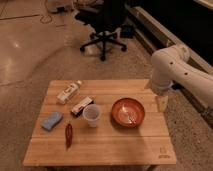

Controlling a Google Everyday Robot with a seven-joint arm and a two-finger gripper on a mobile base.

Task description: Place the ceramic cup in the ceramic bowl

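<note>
Looking down on a wooden table (pixel 120 145). Near centre, upright: the ceramic cup (pixel 91 115). At its 3 o'clock, close but apart: the ceramic bowl (pixel 128 111) (glossy inside, pale marks). At the bowl's 3 o'clock, by the table edge: the gripper (pixel 162 103), hanging under a white arm (pixel 175 67). From the cup: white bottle (pixel 68 92) at 10, blue sponge (pixel 52 120) at 9, red item (pixel 68 135) at 8.

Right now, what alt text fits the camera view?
A whitish ceramic cup stands left of a reddish-brown ceramic bowl on a wooden table; the robot's hand hangs by the table's right edge. A bottle, blue sponge and red object lie further left.
</note>
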